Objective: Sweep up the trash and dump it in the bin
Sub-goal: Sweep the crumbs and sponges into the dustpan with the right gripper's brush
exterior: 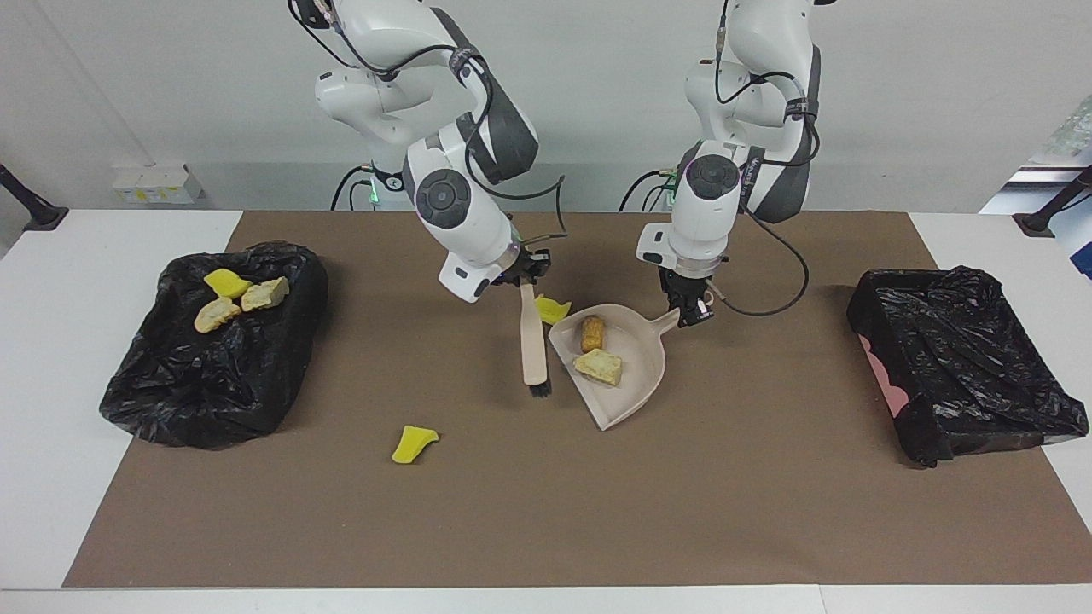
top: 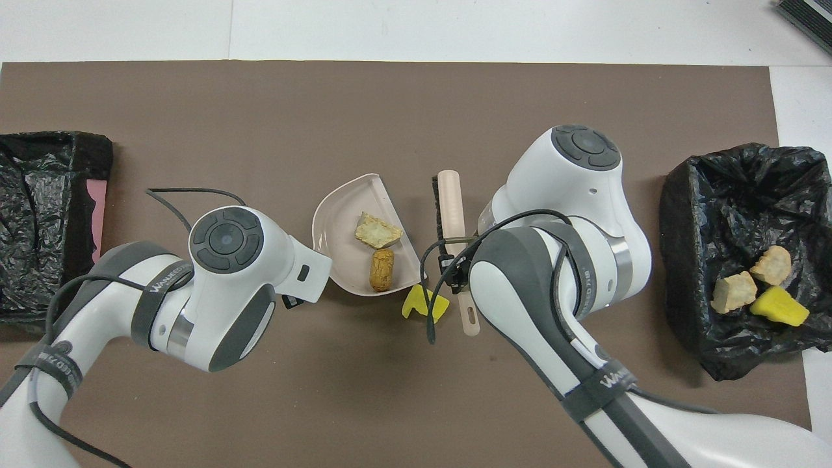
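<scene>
The right gripper is closed tight on the handle of the brush. The brush hangs with its dark bristles well above the brown mat, just beside the open mouth of the dustpan. The left gripper is pinched shut on the dustpan handle and holds the pan flat on the mat.

Two bits of trash lie in the pan: a brown bread-like lump and a pale foam chunk. A yellow sponge piece sits on the mat just outside the pan, at the rim nearer to the robots. Another yellow sponge scrap lies well apart, farther from the robots and toward the right arm's end of the table. Three more scraps lie in the black-lined bin at that end. A second black-lined bin stands at the left arm's end; I see no scraps in it.

The scraps look soft, light and squashy. I think they will roll or bounce away if the brush hits them hard, so slow pushes are best. No need to grab them; the brush can push them in. The pan should stay level when lifted, or the light bits may slide out.
</scene>
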You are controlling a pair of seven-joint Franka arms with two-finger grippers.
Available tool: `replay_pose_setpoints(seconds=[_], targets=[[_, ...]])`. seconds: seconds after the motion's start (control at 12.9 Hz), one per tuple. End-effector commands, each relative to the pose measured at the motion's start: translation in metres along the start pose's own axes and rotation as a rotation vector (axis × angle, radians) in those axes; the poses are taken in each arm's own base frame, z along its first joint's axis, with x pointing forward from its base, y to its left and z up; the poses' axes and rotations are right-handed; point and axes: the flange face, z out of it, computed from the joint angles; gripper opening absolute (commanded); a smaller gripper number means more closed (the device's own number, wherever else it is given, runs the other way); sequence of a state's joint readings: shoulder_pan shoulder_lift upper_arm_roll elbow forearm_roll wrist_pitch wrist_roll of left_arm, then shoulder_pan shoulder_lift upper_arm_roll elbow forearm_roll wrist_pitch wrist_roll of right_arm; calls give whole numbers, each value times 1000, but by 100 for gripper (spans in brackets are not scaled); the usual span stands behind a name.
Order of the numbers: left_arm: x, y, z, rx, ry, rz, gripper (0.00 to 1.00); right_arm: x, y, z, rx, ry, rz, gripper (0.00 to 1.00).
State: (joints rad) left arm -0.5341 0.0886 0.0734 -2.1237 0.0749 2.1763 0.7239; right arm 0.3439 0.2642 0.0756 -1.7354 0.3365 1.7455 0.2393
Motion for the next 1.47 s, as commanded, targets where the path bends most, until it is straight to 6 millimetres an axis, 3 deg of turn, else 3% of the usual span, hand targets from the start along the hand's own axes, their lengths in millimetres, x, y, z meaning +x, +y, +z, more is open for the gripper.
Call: replay_pose_setpoints(seconds=[0.0, 0.15, 0.31, 0.46, 0.7, 1.01, 1.39], targets=[[-14, -9, -2, 24, 6, 133, 0, -25, 7, 21, -65, -32, -12, 0], [-22, -16, -3, 19, -7, 181, 0, -48, 21, 40, -105, -62, 10, 0], [-24, -15, -10, 43, -53, 223, 0, -71, 23, 56, -127, -73, 52, 0], [-33, -5, -12, -11, -104, 223, 0, -102, 6, 87, -144, -10, 80, 0], [-33, 13, -11, -22, -141, 239, 0, -116, -30, 122, -172, 1, 90, 0], [-41, 62, 7, -1, -112, 185, 0, -97, -60, 111, -99, 23, 77, 0], [-53, 48, 13, 25, -74, 148, 0, -64, -108, 78, 144, 43, 56, 0]])
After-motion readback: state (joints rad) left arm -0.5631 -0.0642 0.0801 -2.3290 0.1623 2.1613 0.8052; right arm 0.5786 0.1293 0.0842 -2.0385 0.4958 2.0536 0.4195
